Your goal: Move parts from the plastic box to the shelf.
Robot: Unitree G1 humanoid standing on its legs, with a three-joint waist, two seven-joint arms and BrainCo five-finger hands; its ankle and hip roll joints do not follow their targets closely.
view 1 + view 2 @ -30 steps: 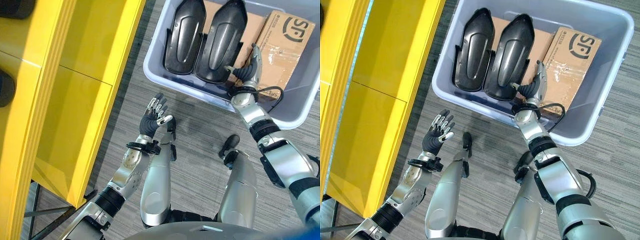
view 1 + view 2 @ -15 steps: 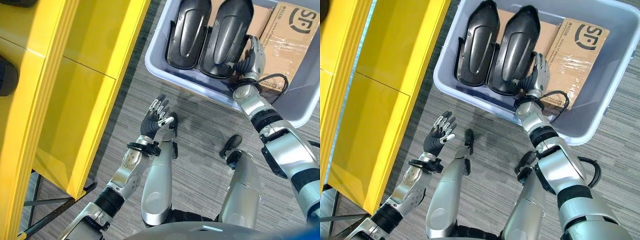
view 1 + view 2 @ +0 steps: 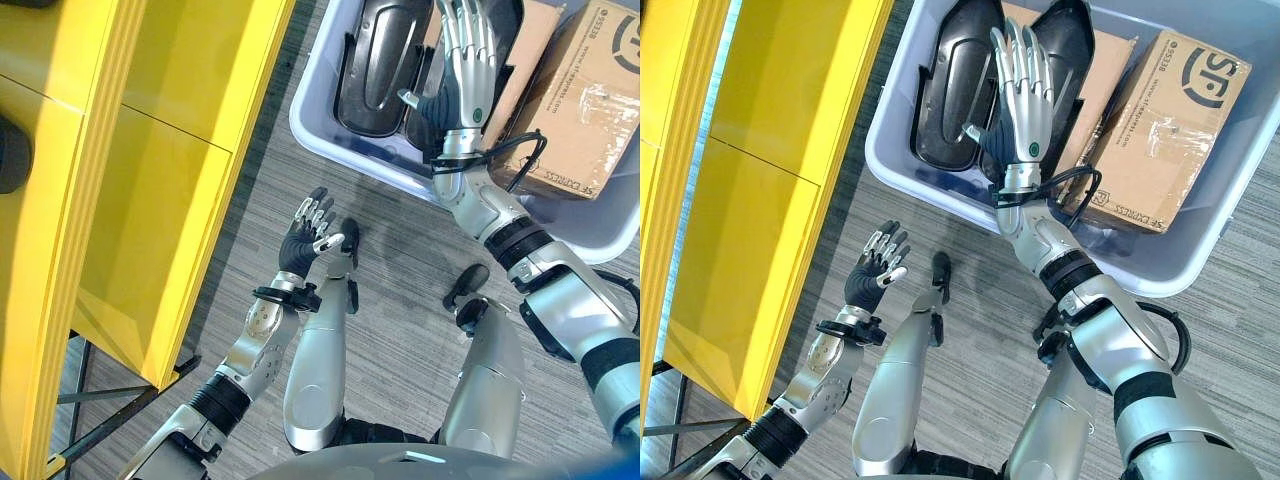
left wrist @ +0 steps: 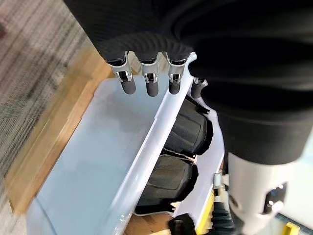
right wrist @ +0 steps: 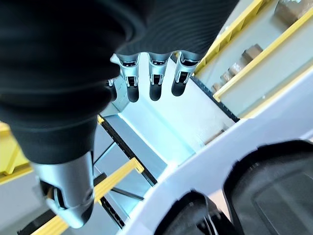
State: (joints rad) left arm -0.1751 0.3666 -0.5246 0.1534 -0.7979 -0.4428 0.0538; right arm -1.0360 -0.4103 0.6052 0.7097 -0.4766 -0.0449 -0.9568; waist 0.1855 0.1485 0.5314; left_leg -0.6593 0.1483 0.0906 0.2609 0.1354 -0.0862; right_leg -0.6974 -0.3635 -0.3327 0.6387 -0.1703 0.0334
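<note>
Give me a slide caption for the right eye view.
Open right hand above two black parts in the plastic box; left hand open near the yellow shelf.

Shelf [image 3: 150,200] left, plastic box [image 3: 1180,262] right — two parts [image 3: 950,85] beside carton [image 3: 1165,110] inside

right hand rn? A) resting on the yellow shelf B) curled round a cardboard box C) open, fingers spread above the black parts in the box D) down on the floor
C: the right hand has straight, spread fingers over the two black parts in the plastic box, holding nothing.
</note>
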